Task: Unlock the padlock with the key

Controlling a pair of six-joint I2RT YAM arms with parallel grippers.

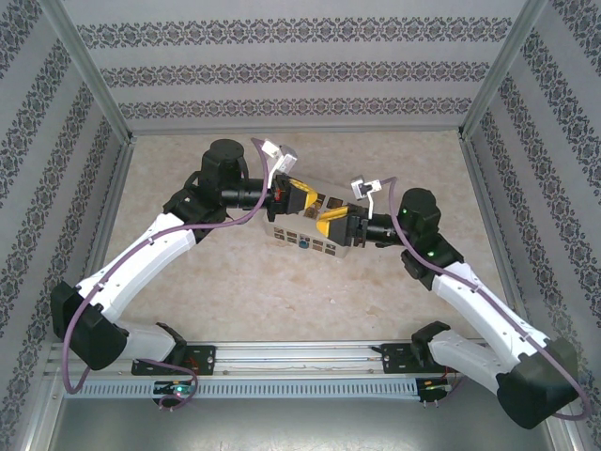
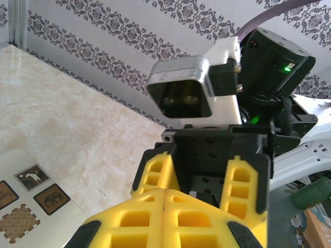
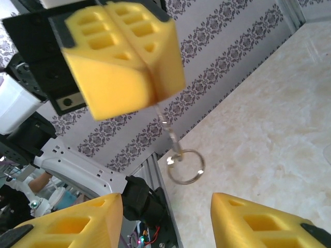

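Observation:
My left gripper is shut, its yellow pads pressed flat together. In the right wrist view the left gripper is at the top, and a thin silvery link with a key ring hangs from the seam between its pads. The key's blade is hidden inside that grip. My right gripper faces it tip to tip, open, with its fingers spread wide below the ring and apart from it. The blue padlock is on the front of the beige box.
A beige box with dark patterned squares lies under both grippers at the table's middle; its corner is at the lower left of the left wrist view. Patterned walls enclose the marbled table on three sides.

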